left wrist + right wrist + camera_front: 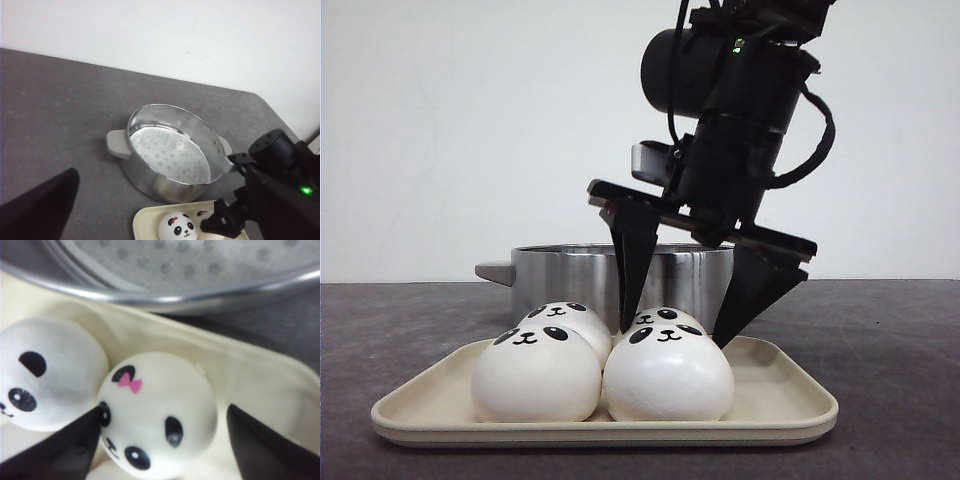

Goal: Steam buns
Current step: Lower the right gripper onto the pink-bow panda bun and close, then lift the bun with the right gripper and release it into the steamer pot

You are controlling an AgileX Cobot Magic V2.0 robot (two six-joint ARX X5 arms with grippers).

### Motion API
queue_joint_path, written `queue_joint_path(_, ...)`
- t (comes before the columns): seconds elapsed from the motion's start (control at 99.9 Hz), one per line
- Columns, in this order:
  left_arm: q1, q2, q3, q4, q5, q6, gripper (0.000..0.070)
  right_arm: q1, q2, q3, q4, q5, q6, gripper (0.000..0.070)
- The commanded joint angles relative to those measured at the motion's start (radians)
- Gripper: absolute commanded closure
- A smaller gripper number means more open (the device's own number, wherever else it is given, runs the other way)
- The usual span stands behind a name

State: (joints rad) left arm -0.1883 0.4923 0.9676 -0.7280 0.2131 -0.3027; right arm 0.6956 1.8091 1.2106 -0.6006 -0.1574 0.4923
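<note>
Four white panda-faced buns sit close together on a cream tray (800,402): front left (535,378), front right (667,380), rear left (565,316), rear right (665,319). My right gripper (674,337) is open and lowered over the rear right bun, one finger on each side of it. In the right wrist view this bun (157,400) has a pink bow. One finger touches its side, the other stands apart from it. Its neighbour (50,370) lies beside it. Of my left gripper both dark fingers show. It is held high, holds nothing and looks open.
A steel steamer pot (570,275) with grey handles stands just behind the tray. Its perforated insert (170,152) holds nothing. Part of the tray with two buns (177,229) shows below the pot. The right arm (280,190) hangs over the tray. Around them is dark grey tabletop.
</note>
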Motion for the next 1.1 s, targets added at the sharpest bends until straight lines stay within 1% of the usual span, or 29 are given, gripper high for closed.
queue_joint_path(0.0,-0.004,0.005,0.012,0.010,-0.003,0.003,0.0022,0.012,0.043,0.016,-0.008,0.008,0.009,0.0316)
queue_joint_path(0.05,-0.004,0.005,0.012,0.009,-0.003,0.003,0.0022,0.014,0.052,0.016,-0.014,0.009,0.009,0.0358)
queue_joint_path(0.1,-0.005,0.005,0.012,0.009,-0.003,0.003,0.0022,0.014,0.060,0.016,-0.018,0.010,0.009,0.0446)
queue_joint_path(0.12,-0.006,0.005,0.012,0.009,-0.003,0.003,0.0022,0.014,0.061,0.016,-0.020,0.012,0.009,0.0495)
queue_joint_path(0.14,-0.007,0.005,0.012,0.009,-0.003,0.003,0.0022,0.014,0.061,0.016,-0.023,0.018,0.009,0.0560)
queue_joint_path(0.17,-0.009,0.005,0.012,0.008,-0.003,0.003,0.0022,0.015,0.061,0.016,-0.026,0.034,0.008,0.0683)
queue_joint_path(0.18,-0.010,0.005,0.012,0.008,-0.003,0.003,0.0022,0.016,0.061,0.016,-0.027,0.037,0.007,0.0700)
queue_joint_path(0.26,-0.013,0.005,0.012,0.005,-0.003,0.003,0.0022,0.024,0.055,0.016,-0.032,0.066,-0.005,0.0694)
queue_joint_path(0.33,-0.016,0.005,0.012,-0.002,-0.003,0.003,0.0022,0.025,0.028,0.017,-0.050,0.061,-0.009,0.0694)
queue_joint_path(0.4,-0.016,0.005,0.012,-0.010,-0.003,0.003,0.0022,0.035,-0.019,0.025,-0.080,0.048,-0.035,0.0694)
queue_joint_path(0.511,-0.016,0.005,0.012,-0.011,-0.005,0.003,0.0022,0.066,-0.116,0.083,-0.176,0.031,-0.097,0.0694)
queue_joint_path(0.611,-0.016,0.005,0.012,-0.003,-0.006,0.003,0.0022,0.101,-0.195,0.191,-0.272,0.037,-0.158,0.0694)
queue_joint_path(0.671,-0.016,0.005,0.012,0.003,-0.006,0.003,0.0022,0.115,-0.229,0.277,-0.305,0.078,-0.184,0.0694)
queue_joint_path(0.771,-0.016,0.005,0.012,0.017,-0.007,0.003,0.0022,0.127,-0.242,0.441,-0.320,0.188,-0.223,0.0694)
queue_joint_path(0.901,-0.016,0.005,0.012,0.020,-0.007,0.003,0.0022,0.105,-0.224,0.603,-0.285,0.293,-0.285,0.0694)
queue_joint_path(0.981,-0.016,0.005,0.012,0.020,-0.007,0.003,0.0022,0.077,-0.204,0.636,-0.238,0.295,-0.303,0.0694)
queue_joint_path(1.091,-0.016,0.005,0.012,0.019,-0.007,0.003,0.0022,0.025,-0.163,0.637,-0.189,0.289,-0.326,0.0694)
